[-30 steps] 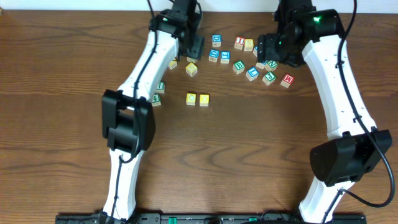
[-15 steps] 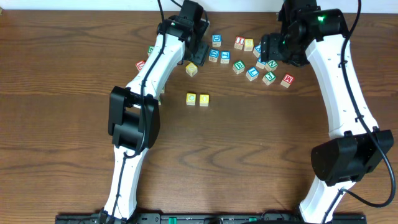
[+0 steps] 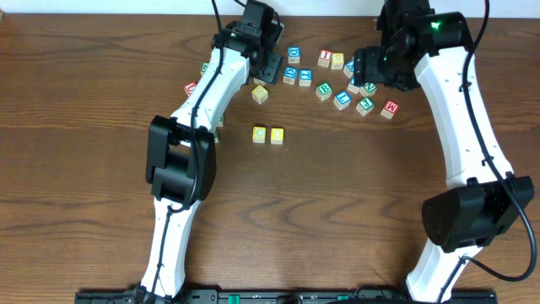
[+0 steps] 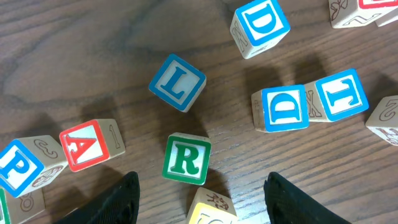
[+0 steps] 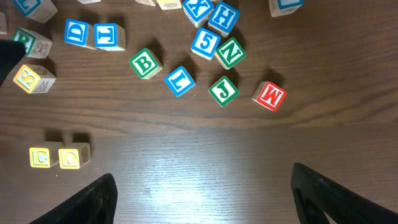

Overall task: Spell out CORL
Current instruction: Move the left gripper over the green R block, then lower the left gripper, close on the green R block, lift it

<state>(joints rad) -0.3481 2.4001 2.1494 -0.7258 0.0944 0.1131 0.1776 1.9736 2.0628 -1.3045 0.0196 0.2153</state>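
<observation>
Yellow C [image 3: 260, 133] and O [image 3: 277, 134] blocks sit side by side mid-table; they also show in the right wrist view as C [image 5: 40, 157] and O [image 5: 71, 157]. In the left wrist view a green R block [image 4: 186, 158] and a blue I block [image 4: 177, 83] lie just ahead of my open, empty left gripper [image 4: 202, 190]. A yellow block [image 4: 211, 211] lies between its fingers. My left gripper [image 3: 266, 67] hovers over the left of the block cluster. My right gripper [image 5: 205, 186] is open and empty above bare table; overhead it [image 3: 371, 74] is at the cluster's right.
Loose letter blocks lie across the far table: red A [image 4: 84, 144], blue P [image 4: 18, 167], two blue D blocks [image 4: 285, 107], green B [image 5: 144, 63], green J [image 5: 223, 89], red M [image 5: 269, 96], green N [image 5: 231, 53]. A yellow block [image 3: 260, 94] lies near the C.
The left arm has swung right, uncovering two blocks at the far left, and its gripper has shifted slightly over the cluster. The right arm has barely moved.
</observation>
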